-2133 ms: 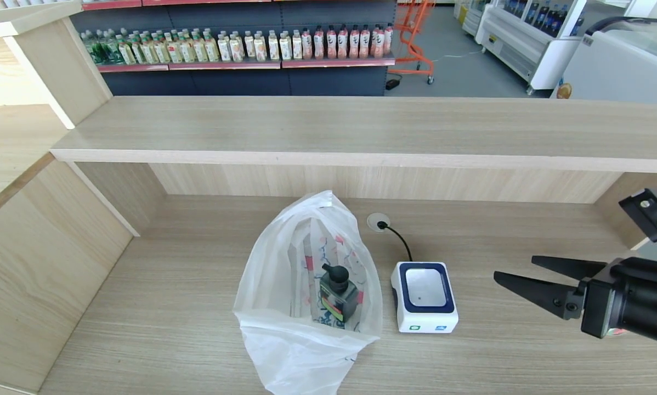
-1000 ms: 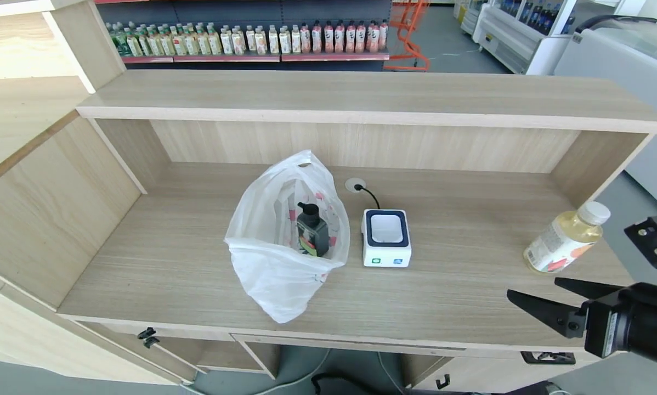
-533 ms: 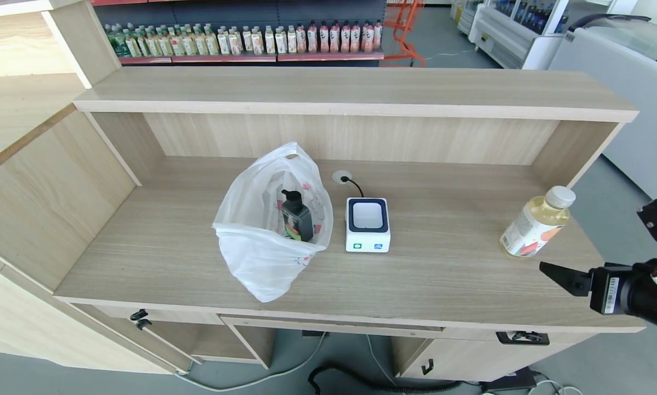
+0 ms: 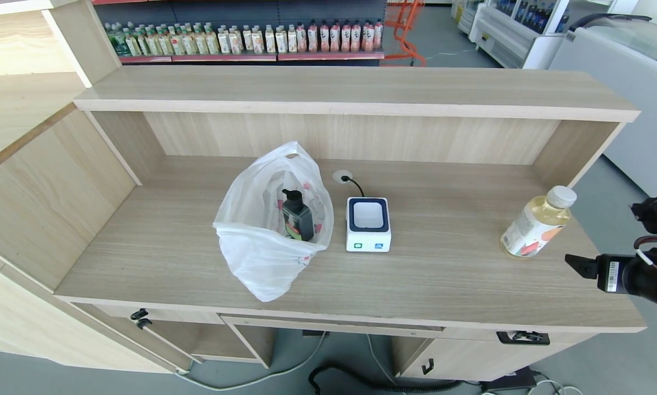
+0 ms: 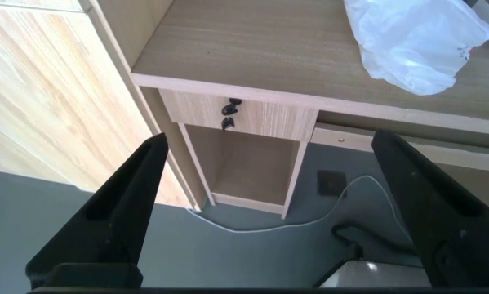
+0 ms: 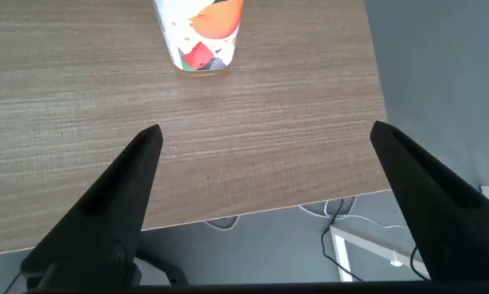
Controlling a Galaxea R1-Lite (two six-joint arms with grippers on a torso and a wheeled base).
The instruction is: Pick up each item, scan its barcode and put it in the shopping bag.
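My right hand (image 6: 264,129) moves into position near the head view's right edge, open; the bottle (image 4: 537,229) on the surface (image 4: 443,274) awaits pickup.

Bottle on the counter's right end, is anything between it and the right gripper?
Nothing visible. The bottle stands alone on bare counter, and the open right gripper faces it from near the counter's front right corner.

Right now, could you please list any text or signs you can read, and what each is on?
Nothing reads clearly.
On the drink bottle: label print too small.
On the dark bottle in the shopping bag: label blurred.
On the scanner: two small icons, unreadable.
On the shelf bottles: too far off.
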